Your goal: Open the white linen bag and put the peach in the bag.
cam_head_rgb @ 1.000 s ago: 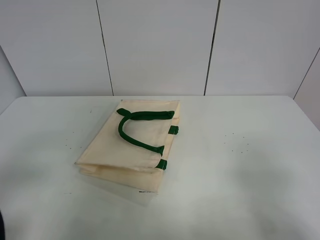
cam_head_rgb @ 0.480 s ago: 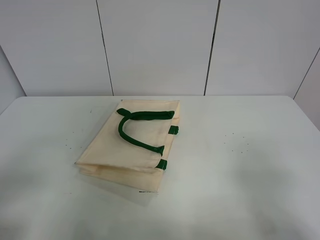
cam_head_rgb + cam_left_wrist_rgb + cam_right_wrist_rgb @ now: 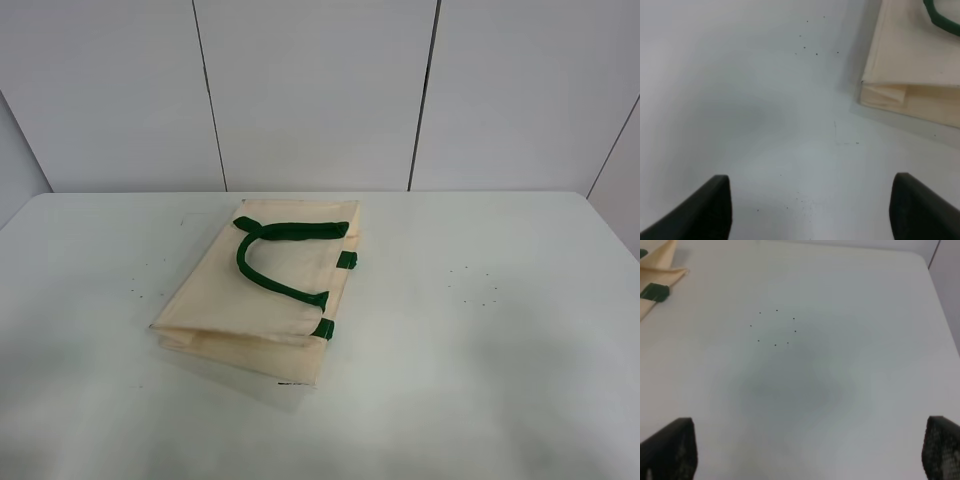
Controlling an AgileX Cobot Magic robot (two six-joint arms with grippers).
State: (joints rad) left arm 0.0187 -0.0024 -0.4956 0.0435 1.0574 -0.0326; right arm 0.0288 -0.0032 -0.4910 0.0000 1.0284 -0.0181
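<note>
The white linen bag [image 3: 262, 285] lies flat and folded on the white table [image 3: 480, 330], left of centre, its dark green handle [image 3: 262, 262] looped on top. A corner of the bag shows in the left wrist view [image 3: 912, 70] and a small corner in the right wrist view [image 3: 655, 277]. The peach is out of view. My left gripper [image 3: 810, 210] is open above bare table near the bag's folded end. My right gripper [image 3: 810, 450] is open above bare table to the bag's right. Neither gripper shows in the exterior high view.
Small dark specks mark the table in the right wrist view [image 3: 775, 327] and the left wrist view [image 3: 812, 42]. White wall panels [image 3: 320, 90] stand behind the table. The table's right edge [image 3: 612, 240] runs near the wall.
A dark bit of the left arm at the lower left corner of the exterior high view one second ago has left the view. The bag has not moved.
</note>
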